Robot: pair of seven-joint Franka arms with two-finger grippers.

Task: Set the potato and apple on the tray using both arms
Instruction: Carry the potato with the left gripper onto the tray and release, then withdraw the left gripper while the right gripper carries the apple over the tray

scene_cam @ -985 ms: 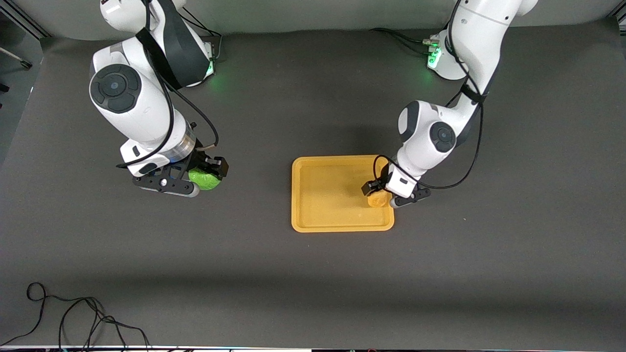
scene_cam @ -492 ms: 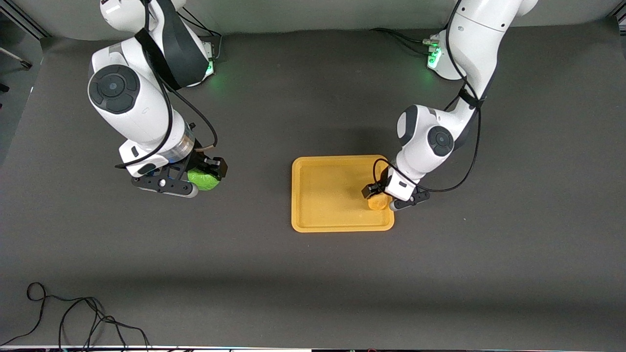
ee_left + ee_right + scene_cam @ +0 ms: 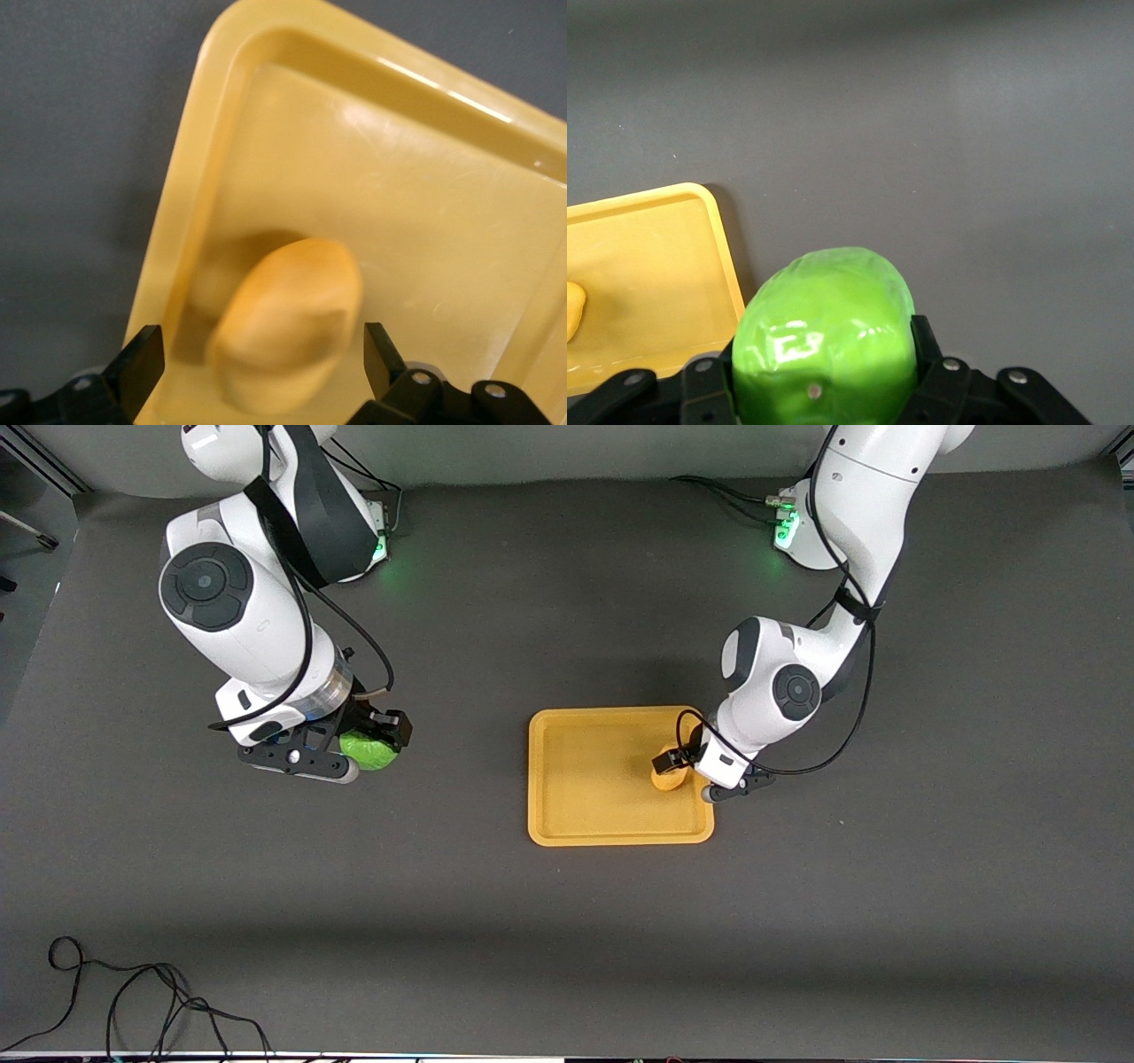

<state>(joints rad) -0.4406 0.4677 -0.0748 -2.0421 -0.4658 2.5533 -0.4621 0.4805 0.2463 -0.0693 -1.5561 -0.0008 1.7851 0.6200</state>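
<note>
The left gripper (image 3: 692, 774) has its jaws spread wide, one on each side of the potato (image 3: 667, 778), w/ gaps showing, so it has let go. The potato lies in the tray (image 3: 594, 779), near the tray's end toward the left arm. In the left wrist view the potato (image 3: 288, 323) sits between the two fingertips (image 3: 142, 359), not touching them, close to the tray (image 3: 425, 177) rim. The left arm comes down from its base at the top, elbow bent, wrist low over the tray corner.

The right gripper (image 3: 350, 748) has its jaws clenched on the apple (image 3: 369, 750), up over the bare dark surface (image 3: 567, 939), well apart from the tray, toward the right arm's end. In the right wrist view the apple (image 3: 824, 350) fills the jaws; the tray (image 3: 647, 283) corner shows farther off. The right arm is bent at the elbow, forearm pointing down.

A black cable (image 3: 133, 1001) lies on the surface near the front camera, at the right arm's end.
</note>
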